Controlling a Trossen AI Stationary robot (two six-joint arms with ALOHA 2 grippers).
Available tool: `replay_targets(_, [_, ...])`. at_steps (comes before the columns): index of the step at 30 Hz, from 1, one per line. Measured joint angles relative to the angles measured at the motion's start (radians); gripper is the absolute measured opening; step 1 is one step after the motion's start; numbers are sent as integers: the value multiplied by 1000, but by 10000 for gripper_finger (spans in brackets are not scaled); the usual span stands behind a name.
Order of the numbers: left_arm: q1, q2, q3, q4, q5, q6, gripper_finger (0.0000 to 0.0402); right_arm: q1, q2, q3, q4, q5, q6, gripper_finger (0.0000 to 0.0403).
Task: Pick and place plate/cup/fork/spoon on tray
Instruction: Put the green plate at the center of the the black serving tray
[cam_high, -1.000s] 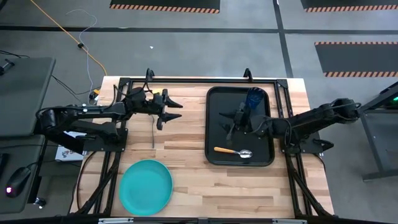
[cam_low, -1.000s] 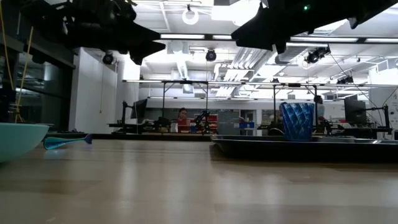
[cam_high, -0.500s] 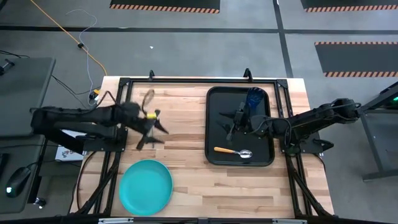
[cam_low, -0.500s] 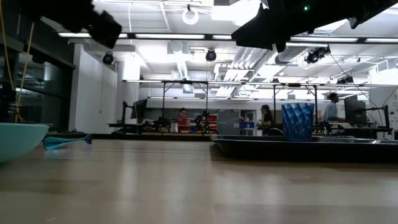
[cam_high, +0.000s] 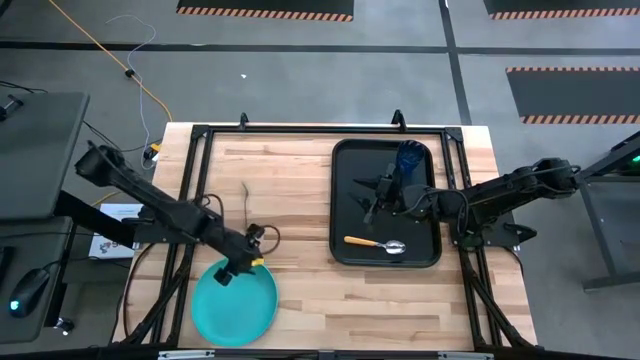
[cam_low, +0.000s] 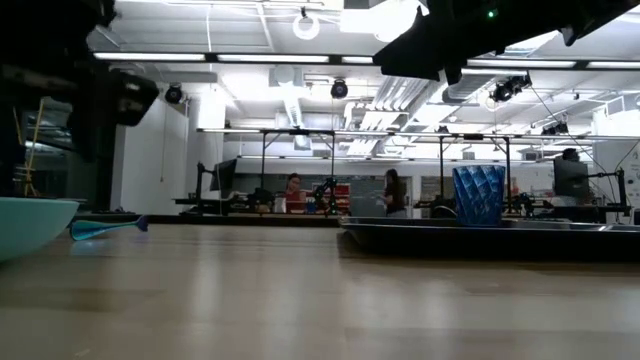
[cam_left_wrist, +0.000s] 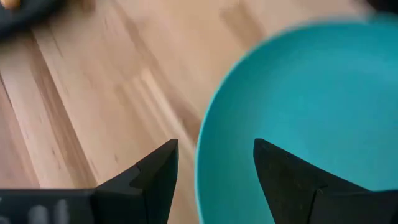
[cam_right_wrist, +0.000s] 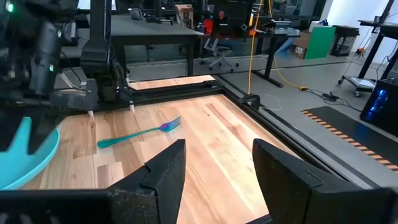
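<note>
Hovering over the plate's (cam_high: 234, 303) far rim, the left gripper (cam_high: 238, 267) was apparently spread apart; the right gripper (cam_high: 372, 198), fingers apart, waited above the tray (cam_high: 346, 250).

Bright ceiling strip lights flood the room evenly; shadows stay soft. The plate (cam_left_wrist: 298, 118) just ahead of the left hand (cam_left_wrist: 214, 174) looks motion-blurred and defocused.

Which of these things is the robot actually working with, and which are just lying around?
Part of the job: plate, fork, cup, spoon, tray, left gripper open over the plate's rim, right gripper open over the tray.

Just around: yellow cable, computer mouse, people in the room behind.
</note>
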Motion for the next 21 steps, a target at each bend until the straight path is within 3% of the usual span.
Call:
replay_targets(6, [12,100,0,0,-108,27,200,0,0,0,0,0,0,178])
replay_targets(12, [47,161,0,-3,29,19,200,0,0,0,-1,0,0,178])
replay_targets(21, [61,260,2,8,43,16,200,0,0,0,-2,1,0,178])
